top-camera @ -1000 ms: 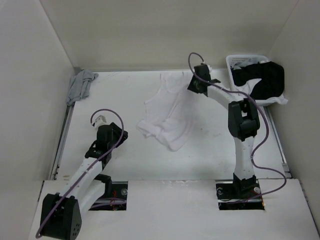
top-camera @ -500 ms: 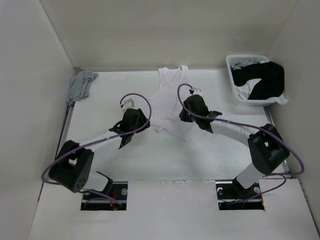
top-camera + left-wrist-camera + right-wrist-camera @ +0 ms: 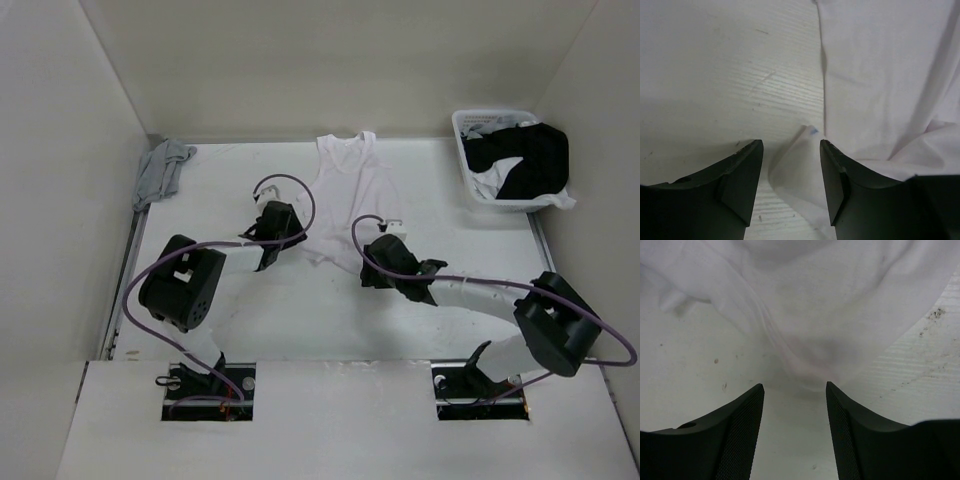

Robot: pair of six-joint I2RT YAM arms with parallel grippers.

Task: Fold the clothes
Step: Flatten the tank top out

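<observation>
The clothes, a white tank top, lie flat on the table with the neck toward the back wall. My left gripper stands open at the hem's left corner. In the left wrist view a small fold of that corner lies between the spread fingers, unclamped, and the rest of the top stretches ahead to the right. My right gripper is open just in front of the hem's right corner. Its wrist view shows the rumpled hem beyond the gripper, with bare table between the fingers.
A grey cloth lies bunched at the back left corner. A white basket holding black garments stands at the back right. White walls close in the table on three sides.
The right gripper laid the top flat, then opened, let go and moved from the back down toward the front. The left arm swung in from the left to the hem's left corner.
</observation>
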